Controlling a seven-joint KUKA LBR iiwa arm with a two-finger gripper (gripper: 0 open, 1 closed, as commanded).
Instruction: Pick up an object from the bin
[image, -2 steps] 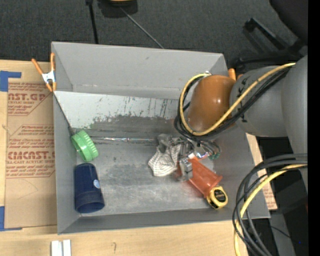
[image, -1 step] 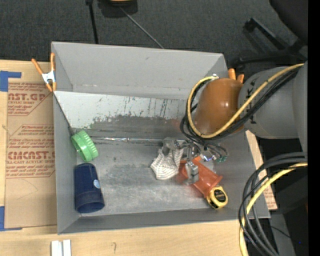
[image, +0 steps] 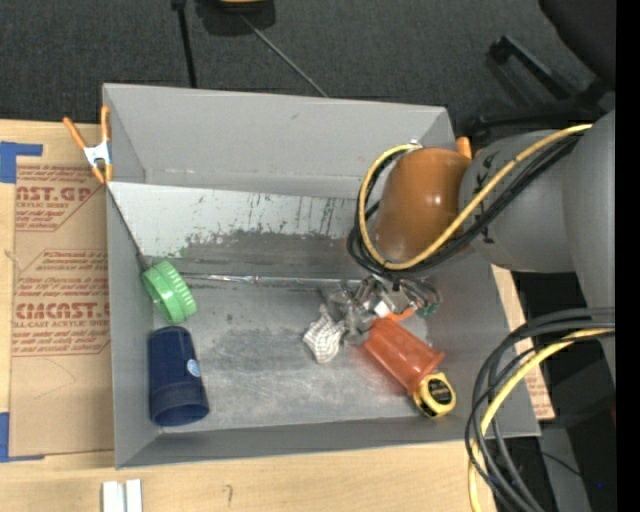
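While the arm leans in from the right under its orange cover (image: 420, 205), the claw (image: 380, 302) sits low over the floor of the grey bin (image: 250, 135), right of centre, among a small cluster of things. Whether the claw is apart or together I cannot tell, as its metal parts are a tangle beneath the wrist.

Just beside it, to the lower left, lies a white crumpled mesh piece (image: 323, 341). The piece's upper right end is touching or nearly touching the claw; which, I cannot say. Just below the claw, to the lower right, an orange translucent bottle (image: 400, 356) lies on its side, slanting down toward the bin's front right corner, its upper end close under the claw. A yellow tape measure (image: 436, 396) rests against the bottle's lower end.

Well apart, on the bin's left side, a green ribbed cap (image: 167, 290) lies near the left wall. A dark blue cup (image: 177, 378) lies on its side just below it.
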